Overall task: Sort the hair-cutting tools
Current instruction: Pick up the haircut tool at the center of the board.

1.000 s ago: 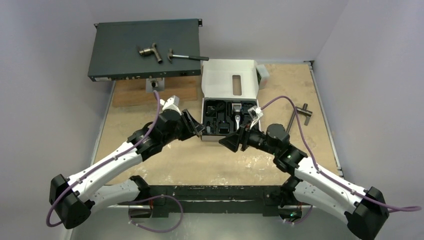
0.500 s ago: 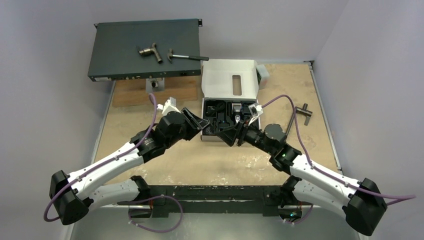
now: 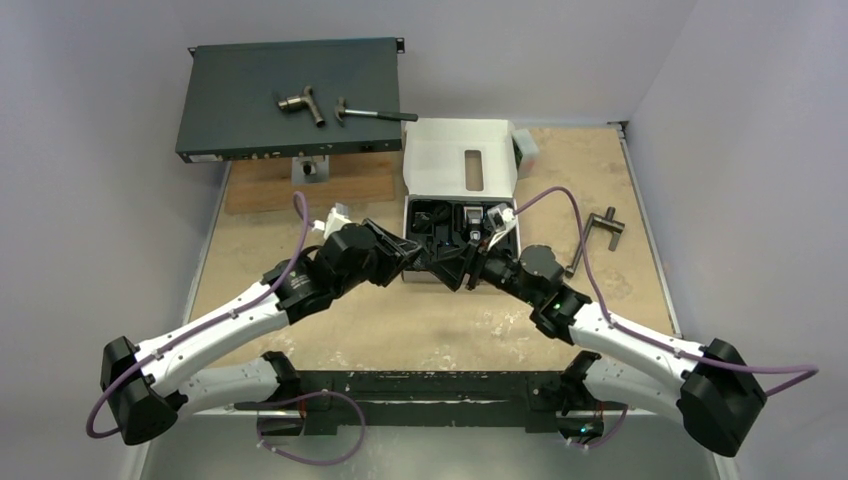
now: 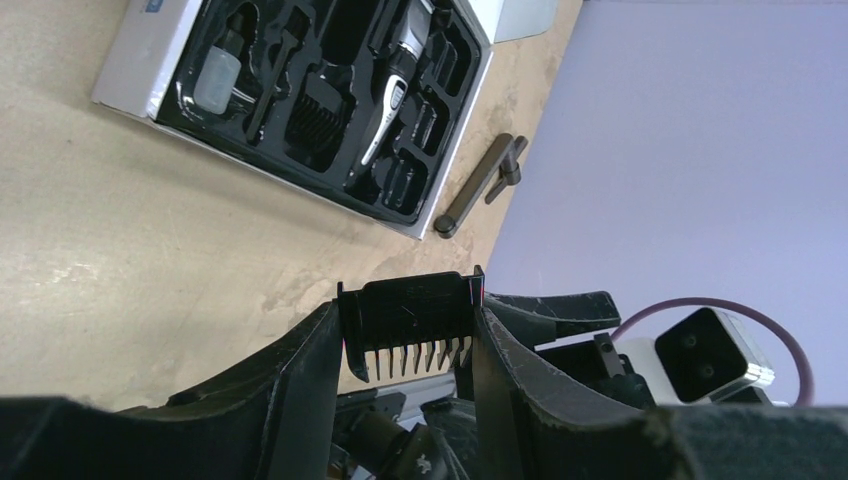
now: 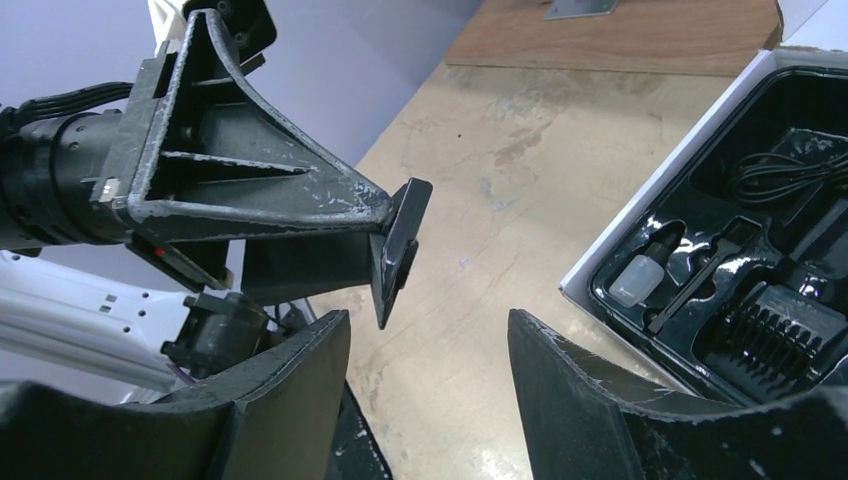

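Black plastic comb attachment (image 4: 405, 305) is clamped by its two ends in the left gripper (image 4: 407, 335), whose jaws stand about half apart. The comb's teeth point back toward the wrist. From the top view, this grip sits over the table (image 3: 300, 260) just off the 7 o'clock corner of the white box (image 3: 458, 150).

The right gripper (image 5: 428, 325) faces it from 3 o'clock with jaws spread wide and holding nothing. The comb hangs just ahead of its fingers (image 5: 580, 390) and touches neither.

Inside the box, the black moulded tray (image 4: 455, 95) holds the hair clipper (image 4: 395, 75), another toothed comb (image 4: 315, 115) at its 9 o'clock and a small pale bottle (image 4: 215, 80).

A T-shaped handle (image 3: 600, 228) lies on the table at 3 o'clock of the box. The hammer (image 3: 375, 113) and pipe fitting (image 3: 303, 103) rest on the dark case (image 3: 240, 100) at 11 o'clock.
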